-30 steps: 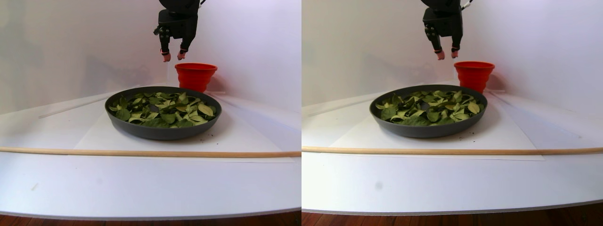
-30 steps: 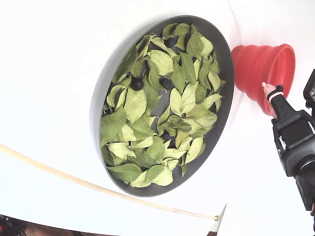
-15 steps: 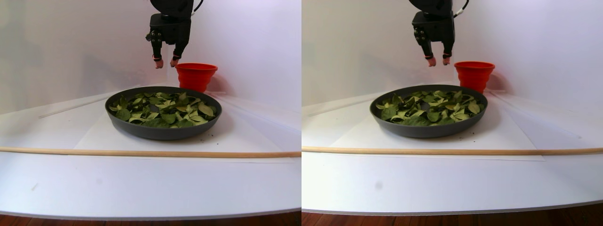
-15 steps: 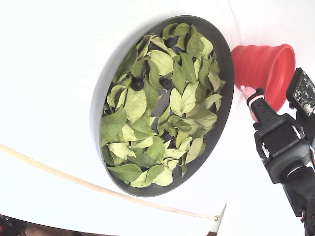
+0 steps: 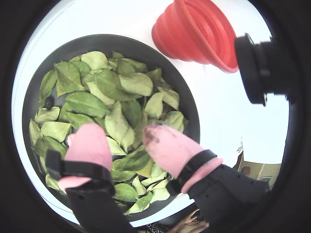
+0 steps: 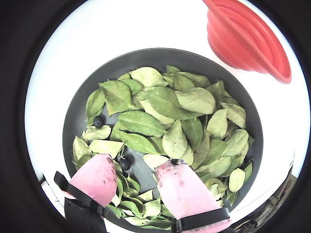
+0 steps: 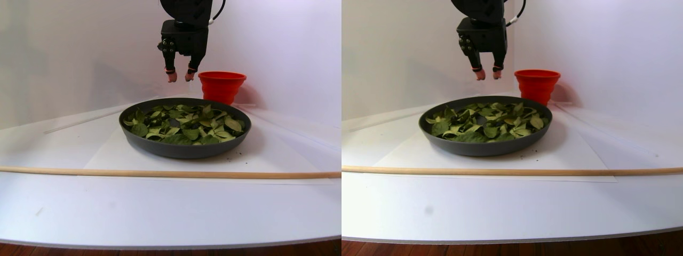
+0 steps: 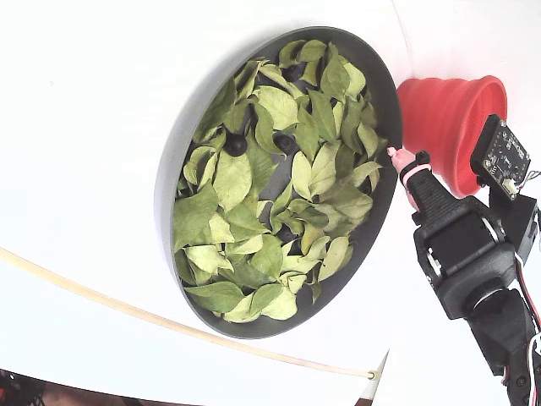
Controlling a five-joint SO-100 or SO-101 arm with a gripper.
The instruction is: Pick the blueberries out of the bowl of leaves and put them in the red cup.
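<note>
Your arm point(image 8: 473, 271) is matte black plastic, blocky at the wrist, with red and black wires trailing along its side. The gripper point(image 5: 121, 141) wears pink rubbery fingertips point(image 5: 170, 145), one smudged dark, each strapped on by black bands. A small circuit board point(image 8: 505, 156) rides beside it.

Fingers point(image 7: 179, 76) hang parted, clear air beneath, above bowl point(image 7: 160, 146) back rim. Red cup point(image 7: 221, 86) stands just beside bowl, near fingers' side in stereo pair view. Leaves point(image 6: 165, 121) blanket bowl floor, overlapping; blueberries point(image 6: 98, 122) sit in gaps. Wooden rod point(image 7: 160, 173) crosses counter point(image 7: 160, 213) in front of bowl.
</note>
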